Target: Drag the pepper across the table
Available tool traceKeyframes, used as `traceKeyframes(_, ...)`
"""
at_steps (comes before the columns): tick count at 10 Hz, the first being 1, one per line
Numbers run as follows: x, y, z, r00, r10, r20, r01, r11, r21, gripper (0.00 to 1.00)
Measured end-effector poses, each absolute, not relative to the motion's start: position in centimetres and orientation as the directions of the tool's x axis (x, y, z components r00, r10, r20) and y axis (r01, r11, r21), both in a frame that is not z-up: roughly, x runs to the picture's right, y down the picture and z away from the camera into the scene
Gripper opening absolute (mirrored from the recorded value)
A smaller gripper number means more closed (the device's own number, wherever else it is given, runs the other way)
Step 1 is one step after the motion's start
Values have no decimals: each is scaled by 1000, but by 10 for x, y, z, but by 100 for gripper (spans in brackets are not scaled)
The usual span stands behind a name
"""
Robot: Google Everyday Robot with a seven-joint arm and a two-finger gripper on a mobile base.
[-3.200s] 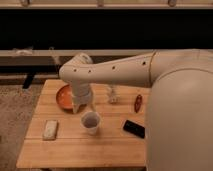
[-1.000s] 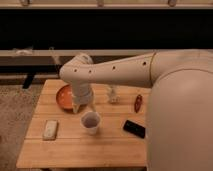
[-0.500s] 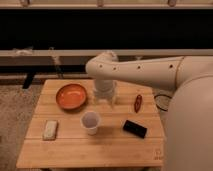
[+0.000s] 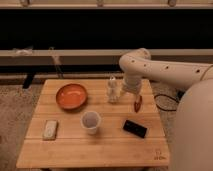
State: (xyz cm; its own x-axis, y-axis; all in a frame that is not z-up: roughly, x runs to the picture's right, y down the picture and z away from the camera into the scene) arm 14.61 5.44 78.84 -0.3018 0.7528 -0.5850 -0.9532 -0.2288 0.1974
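Note:
The pepper [image 4: 137,104] is a small dark red-brown pod lying on the right part of the light wooden table [image 4: 95,147], close to the right edge. My white arm reaches in from the right and bends down over the table. My gripper [image 4: 132,94] hangs above and behind the pepper's far end. I cannot tell whether it touches the pepper.
An orange bowl [image 4: 71,96] sits at the back left. A small white bottle-like object [image 4: 113,90] stands just left of the gripper. A white cup [image 4: 90,121] is in the middle, a flat black phone [image 4: 135,128] front right, a pale block [image 4: 49,129] front left.
My arm has swung to the right, from over the orange bowl, past the small white object, to above the pepper. The objects on the table have not moved.

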Motion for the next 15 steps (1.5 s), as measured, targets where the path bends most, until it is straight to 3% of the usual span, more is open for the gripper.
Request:
traceKeyframes(7, 198, 99, 876, -362, 703, -612, -931, -308, 196, 65)
traceKeyframes(15, 209, 113, 910, -383, 648, -658, -921, -324, 217, 65)
